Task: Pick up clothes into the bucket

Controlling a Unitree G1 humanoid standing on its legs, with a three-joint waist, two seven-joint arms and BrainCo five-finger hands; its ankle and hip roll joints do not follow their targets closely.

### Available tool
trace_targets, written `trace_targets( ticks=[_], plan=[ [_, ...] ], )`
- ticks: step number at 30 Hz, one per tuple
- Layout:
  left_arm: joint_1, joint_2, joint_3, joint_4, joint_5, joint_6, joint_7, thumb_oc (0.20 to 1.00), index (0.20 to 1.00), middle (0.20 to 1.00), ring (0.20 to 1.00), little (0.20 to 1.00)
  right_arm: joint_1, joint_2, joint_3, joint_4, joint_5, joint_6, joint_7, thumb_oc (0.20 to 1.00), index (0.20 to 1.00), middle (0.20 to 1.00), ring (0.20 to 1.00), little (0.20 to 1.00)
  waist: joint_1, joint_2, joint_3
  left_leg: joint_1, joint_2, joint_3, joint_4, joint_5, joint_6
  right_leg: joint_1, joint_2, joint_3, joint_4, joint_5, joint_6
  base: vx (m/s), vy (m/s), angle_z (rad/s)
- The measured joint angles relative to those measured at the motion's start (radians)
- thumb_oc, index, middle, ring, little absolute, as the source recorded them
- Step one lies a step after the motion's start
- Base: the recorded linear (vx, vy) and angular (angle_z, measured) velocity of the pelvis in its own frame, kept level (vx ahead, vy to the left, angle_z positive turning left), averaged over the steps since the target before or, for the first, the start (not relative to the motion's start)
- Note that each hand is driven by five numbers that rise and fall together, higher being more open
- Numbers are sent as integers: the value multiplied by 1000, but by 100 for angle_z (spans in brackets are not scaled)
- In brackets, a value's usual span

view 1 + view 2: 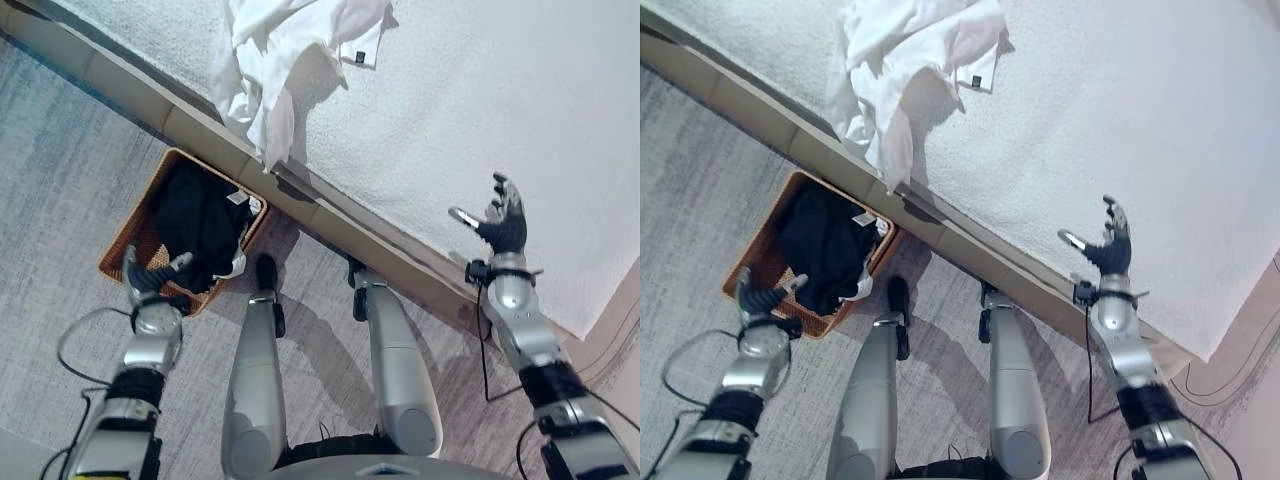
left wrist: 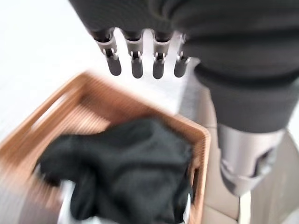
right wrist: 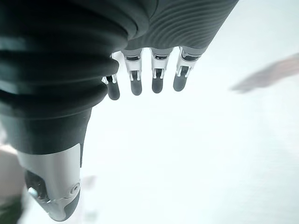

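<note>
Over the basket my left hand hangs open and empty, dark clothes already inside. Right hand, fingers spread, holds nothing; next I'd reach for the white garment on the bed.

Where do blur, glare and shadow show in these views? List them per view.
Left wrist view: the wicker basket and black garment look soft, smeared at the near edge. Right wrist view: the white bed cover is washed out. Left eye view: the white garment casts a shadow on the cover.
</note>
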Motion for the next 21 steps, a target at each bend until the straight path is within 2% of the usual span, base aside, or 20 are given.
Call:
trace_targets(
  ticks=[1,3,8,11,17,21],
  plan=[
    [18,-29,1,7,-50,-22,-22,1000,1000,1000,1000,1000,-51,-9,0,16,-16,7,-7,1000,1000,1000,1000,1000,24,2,0,35,-4,-7,-23,6,-4,31,-10,-11,-1,-10,1,48,-55,20],
    [36,-57,-4,9,-84,-43,-33,1000,1000,1000,1000,1000,-109,-23,2,77,-27,16,-19,1000,1000,1000,1000,1000,44,13,-1,79,-8,-21,-57,19,-10,72,-15,-25,-9,-19,1,41,-61,33],
    [73,-59,-96,-26,-88,-85,-84,1000,1000,1000,1000,1000,-392,-130,33,367,-24,57,-36,1000,1000,1000,1000,1000,135,84,-6,159,-32,-77,-149,70,-12,157,-46,-86,-32,-34,2,31,-55,37],
    [109,-58,-152,-24,-80,-89,-120,1000,1000,1000,1000,1000,-578,-180,129,524,-6,76,-43,1000,1000,1000,1000,1000,153,114,-5,162,-46,-90,-164,88,-13,161,-66,-103,-25,-38,5,18,-30,24],
    [143,-78,-257,-24,-72,-82,-149,1000,1000,1000,1000,1000,-727,-194,225,688,-7,110,-43,1000,1000,1000,1000,1000,190,128,-5,140,-63,-116,-169,97,-4,153,-87,-123,-27,-44,4,21,-15,17],
    [131,-100,-343,-24,-66,-81,-153,1000,1000,1000,1000,1000,-863,-205,349,908,-9,142,-27,1000,1000,1000,1000,1000,186,137,-5,106,-76,-143,-190,122,-10,128,-101,-145,-30,-43,7,21,-56,22]
  ],
)
